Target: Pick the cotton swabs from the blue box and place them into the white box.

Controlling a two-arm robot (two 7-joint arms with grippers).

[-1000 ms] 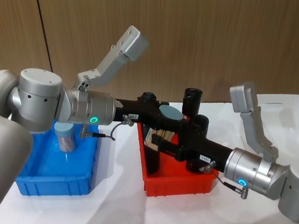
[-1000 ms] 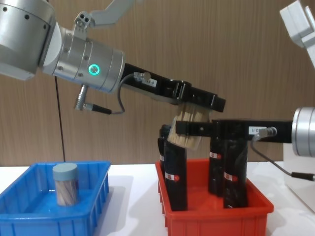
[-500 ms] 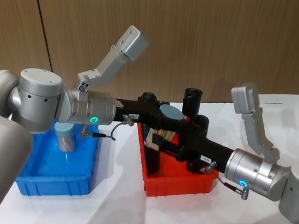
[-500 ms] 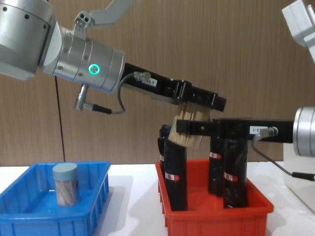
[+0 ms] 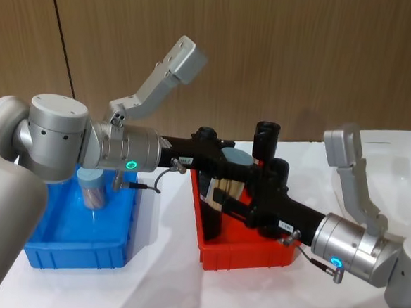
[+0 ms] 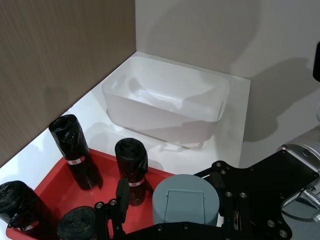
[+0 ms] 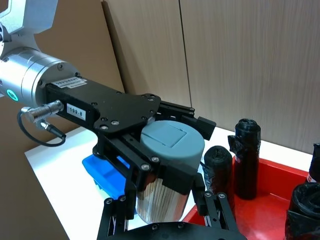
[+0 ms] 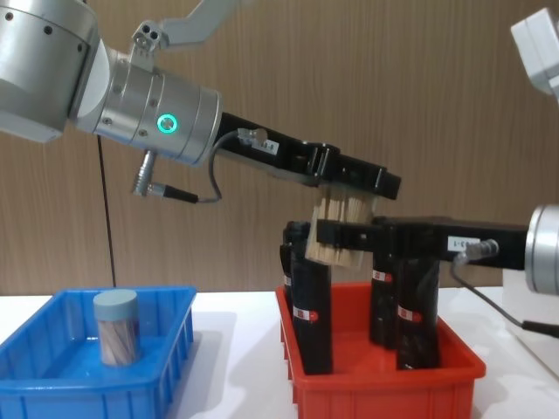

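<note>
Above the red bin (image 8: 384,384), the left end effector (image 8: 354,185) is open beside the cotton swabs jar (image 8: 339,209) near its lid and the right end effector (image 8: 345,234) is clamping its base, so the left should be backing away gently, without tilting it.

The blue box (image 5: 71,254) at left holds one jar of cotton swabs (image 5: 90,189), the red bin (image 5: 244,259) of upright rolls (image 5: 266,138) sits midway beneath a second jar (image 5: 235,159), and the white box (image 5: 405,149) lies right.
</note>
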